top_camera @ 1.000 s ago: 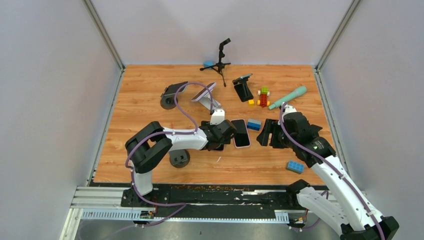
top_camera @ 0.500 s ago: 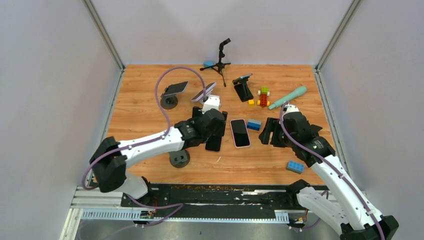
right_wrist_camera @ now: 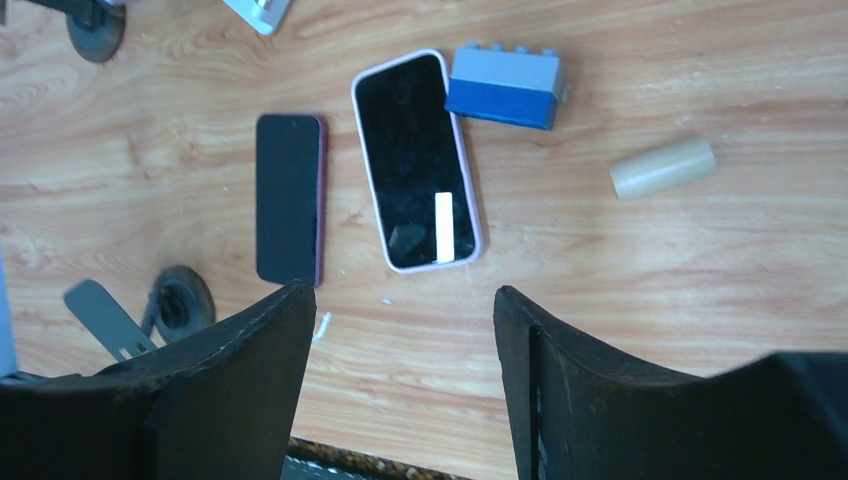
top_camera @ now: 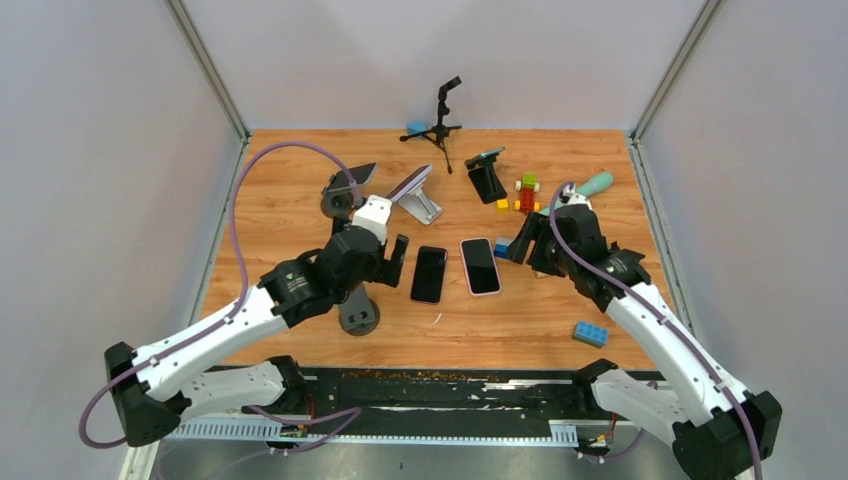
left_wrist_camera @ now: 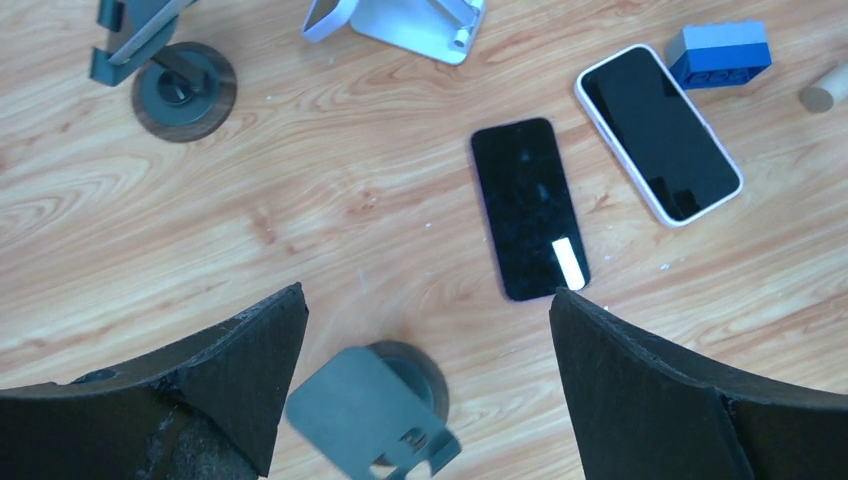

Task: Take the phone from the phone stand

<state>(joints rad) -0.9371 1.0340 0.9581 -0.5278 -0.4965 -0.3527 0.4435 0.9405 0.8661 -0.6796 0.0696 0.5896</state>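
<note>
One phone (top_camera: 410, 183) leans on its stand (top_camera: 428, 208) just ahead of our left gripper (top_camera: 380, 262), which gapes empty. We judge it nearer than the right gripper (top_camera: 530, 255), also released.

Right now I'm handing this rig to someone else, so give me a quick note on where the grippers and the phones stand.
Left gripper: open, empty, hovering over the table.
Right gripper: open, empty, hovering near the pink-cased phone.
Things: the dark phone and the pink-cased phone lie flat, side by side. The empty stand is beside the dark phone.
Done: both of these phones are off any stand.
Left: the silver stand at the back appears to hold a leaning phone. Check it and lift it off if so.
</note>
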